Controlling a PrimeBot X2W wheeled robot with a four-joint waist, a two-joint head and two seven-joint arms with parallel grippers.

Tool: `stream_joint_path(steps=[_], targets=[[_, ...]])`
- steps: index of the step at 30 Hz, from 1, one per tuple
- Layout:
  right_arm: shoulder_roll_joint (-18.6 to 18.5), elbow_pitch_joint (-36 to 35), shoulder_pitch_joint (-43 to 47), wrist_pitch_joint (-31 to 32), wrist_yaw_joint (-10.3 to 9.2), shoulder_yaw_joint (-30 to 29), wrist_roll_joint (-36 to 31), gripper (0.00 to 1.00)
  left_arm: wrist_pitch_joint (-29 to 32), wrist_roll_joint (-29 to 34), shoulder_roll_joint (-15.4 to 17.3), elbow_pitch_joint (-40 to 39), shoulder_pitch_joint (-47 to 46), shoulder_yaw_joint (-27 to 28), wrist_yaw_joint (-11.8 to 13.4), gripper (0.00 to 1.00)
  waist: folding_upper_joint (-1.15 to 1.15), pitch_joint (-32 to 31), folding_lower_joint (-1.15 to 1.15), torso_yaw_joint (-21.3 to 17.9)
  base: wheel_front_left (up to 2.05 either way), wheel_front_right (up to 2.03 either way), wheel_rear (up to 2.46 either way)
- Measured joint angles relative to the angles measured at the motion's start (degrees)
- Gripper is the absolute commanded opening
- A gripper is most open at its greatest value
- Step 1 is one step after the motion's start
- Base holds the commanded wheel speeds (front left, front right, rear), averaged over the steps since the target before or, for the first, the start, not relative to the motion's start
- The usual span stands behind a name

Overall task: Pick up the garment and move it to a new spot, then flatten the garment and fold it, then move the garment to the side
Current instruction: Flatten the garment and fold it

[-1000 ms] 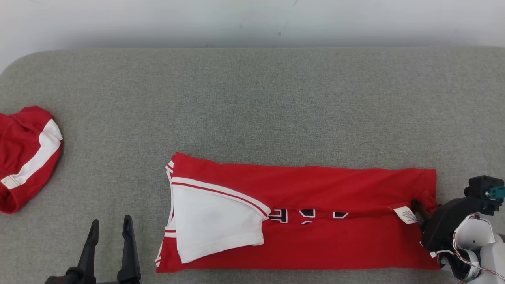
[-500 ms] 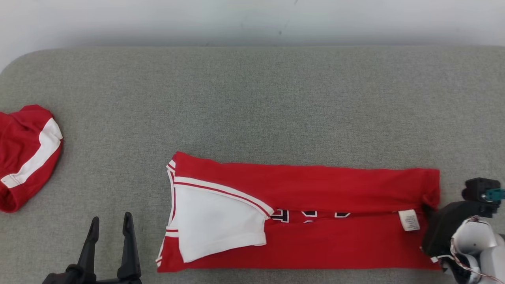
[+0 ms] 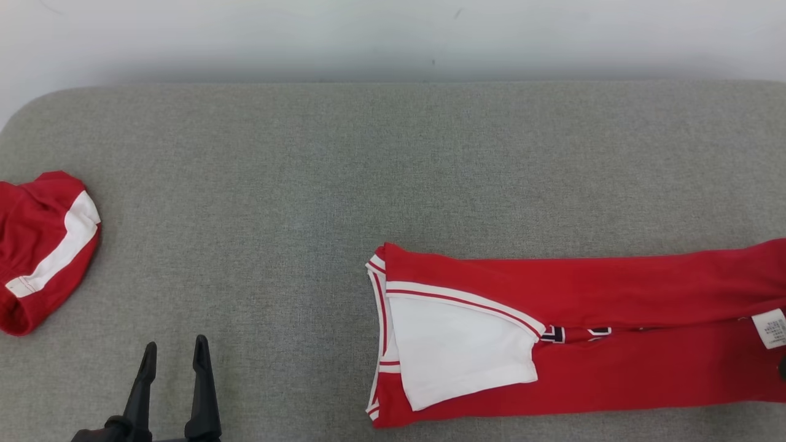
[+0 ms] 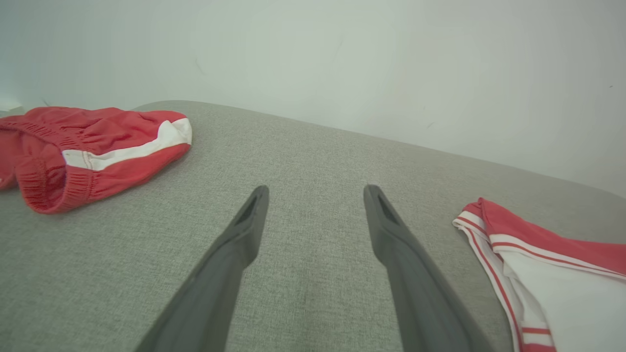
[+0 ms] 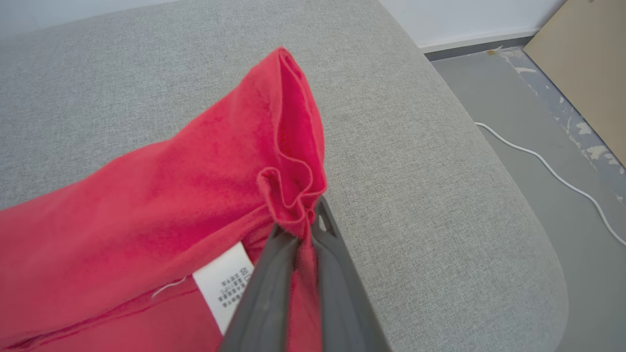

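Red shirt (image 3: 614, 288), folded into a long strip, has slid toward the right edge of the surface (image 3: 368, 172) in the head view while the shorts (image 3: 37, 245) at the left edge stayed put, but the folding still seems under way. Left wrist view: the left gripper (image 4: 317, 189) hangs spread over bare surface near the front edge. Right wrist view: the right gripper (image 5: 302, 224), newly pressed together, pinches the shirt's bunched hem by the right edge.

I log the garment (image 3: 614, 288) red with white sleeve and striped trim, the shorts (image 3: 37, 245) red with white band, the cushion (image 3: 368, 172) grey.
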Motion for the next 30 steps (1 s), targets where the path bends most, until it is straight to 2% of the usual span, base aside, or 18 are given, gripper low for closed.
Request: stream_joint_path(steps=[3,6,10,14,23,30], targets=[[0.2,-3.1,1.6,1.6,-0.01,0.2,-0.4,0.00,0.0,-0.1,0.0,0.3,0.2,-0.3,0.0,1.00,0.00,-0.7,0.00,0.1,0.00,0.00,0.00],[1.5,-7.2,3.0,3.1,-0.01,3.2,0.0,0.00,0.0,-0.3,0.0,0.6,0.5,-0.3,0.0,1.00,0.00,-1.5,0.00,0.1,0.00,0.00,0.00],[4.2,-12.1,5.7,5.1,-0.02,10.6,1.6,0.00,0.0,-0.3,0.0,0.8,0.9,-0.4,0.0,1.00,0.00,-2.5,0.00,0.2,0.00,0.00,0.00],[5.9,-13.7,6.3,6.1,-0.02,20.0,4.8,0.00,0.0,-0.4,0.0,1.0,1.3,-0.5,0.0,1.00,0.00,-3.1,0.00,0.3,0.00,0.00,0.00],[6.5,-9.2,-0.1,5.4,-0.02,38.5,10.4,0.00,0.0,-0.4,0.0,1.3,1.4,-1.2,0.0,1.00,-0.01,-3.6,-0.01,1.5,0.00,0.00,0.00],[7.5,-1.7,-6.0,3.9,-0.02,46.0,12.1,0.00,0.0,-0.5,0.0,1.3,1.4,-1.9,0.0,1.00,-0.01,-3.3,0.00,2.6,0.00,0.00,0.00]])
